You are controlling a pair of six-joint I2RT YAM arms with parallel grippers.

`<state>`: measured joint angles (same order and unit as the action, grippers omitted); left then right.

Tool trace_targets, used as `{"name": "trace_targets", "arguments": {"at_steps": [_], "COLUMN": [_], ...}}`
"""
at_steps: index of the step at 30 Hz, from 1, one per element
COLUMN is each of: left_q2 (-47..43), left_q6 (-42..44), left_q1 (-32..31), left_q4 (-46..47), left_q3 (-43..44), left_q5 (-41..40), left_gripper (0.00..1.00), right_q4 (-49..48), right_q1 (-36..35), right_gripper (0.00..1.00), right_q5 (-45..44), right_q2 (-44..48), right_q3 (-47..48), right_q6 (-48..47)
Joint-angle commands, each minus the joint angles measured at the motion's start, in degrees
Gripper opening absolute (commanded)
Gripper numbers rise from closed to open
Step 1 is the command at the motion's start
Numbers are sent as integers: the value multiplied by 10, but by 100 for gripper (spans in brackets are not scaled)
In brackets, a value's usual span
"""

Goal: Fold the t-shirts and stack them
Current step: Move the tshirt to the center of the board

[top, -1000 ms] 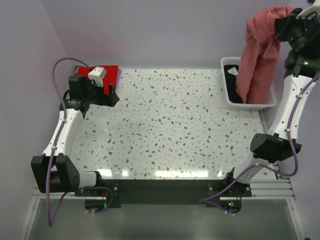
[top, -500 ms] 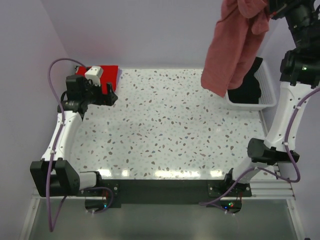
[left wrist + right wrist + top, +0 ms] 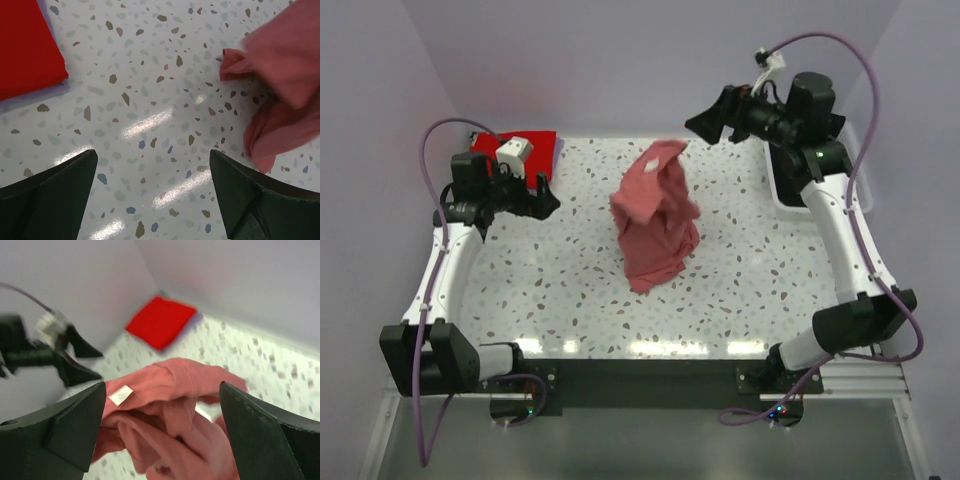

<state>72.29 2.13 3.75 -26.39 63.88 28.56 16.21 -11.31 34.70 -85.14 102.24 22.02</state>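
Note:
The salmon-pink t-shirt (image 3: 655, 220) is a crumpled, upright bunch over the middle of the table, touching neither gripper. My right gripper (image 3: 698, 122) hangs open above and behind it. In the right wrist view the shirt (image 3: 170, 410) lies loose below the spread fingers (image 3: 162, 385), its white label (image 3: 120, 394) showing. The red t-shirt (image 3: 535, 147) lies folded at the back left corner (image 3: 160, 320). My left gripper (image 3: 548, 195) is open near it, well above bare table (image 3: 152, 155), with the red shirt (image 3: 25, 45) at its left and the pink shirt (image 3: 285, 60) at its right.
A white basket (image 3: 783, 200) stands at the back right, mostly hidden by my right arm. Lilac walls close in the back and both sides. The speckled tabletop (image 3: 550, 280) shows to the left of and in front of the pink shirt.
My right arm swung left and down from above the basket and its gripper opened. The pink shirt left it and now sits in the table's middle. The left arm has barely moved.

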Motion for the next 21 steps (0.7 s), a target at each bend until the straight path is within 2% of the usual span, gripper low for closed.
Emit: {"name": "trace_targets", "arguments": {"at_steps": [1, 3, 6, 8, 9, 15, 21], "left_q2": [-2, -4, 4, 19, 37, 143, 251], "left_q6": [76, 120, 163, 189, 196, 193, 154], "left_q1": [4, 4, -12, -33, -70, -157, -182], "left_q4": [-32, -45, -53, -57, -58, -20, 10], "left_q3": [25, 20, 7, 6, 6, 28, 58], "left_q5": [76, 107, 141, 124, 100, 31, -34], "left_gripper": [100, 100, 100, 100, 100, 99, 88], "right_q4": [164, 237, 294, 284, 291, 241, 184], "right_q1": [1, 3, 3, 3, 3, 2, -2], "right_gripper": [99, 99, 99, 99, 98, 88, 77], "right_q5": [19, -15, -36, -47, -52, -74, -100], "right_q2": [-26, -31, -42, -49, -54, -127, -214], "right_q3": [-28, -60, -117, -154, -177, -218, -216], "right_q6": [-156, -238, -314, -321, -331, -298, -260]}}
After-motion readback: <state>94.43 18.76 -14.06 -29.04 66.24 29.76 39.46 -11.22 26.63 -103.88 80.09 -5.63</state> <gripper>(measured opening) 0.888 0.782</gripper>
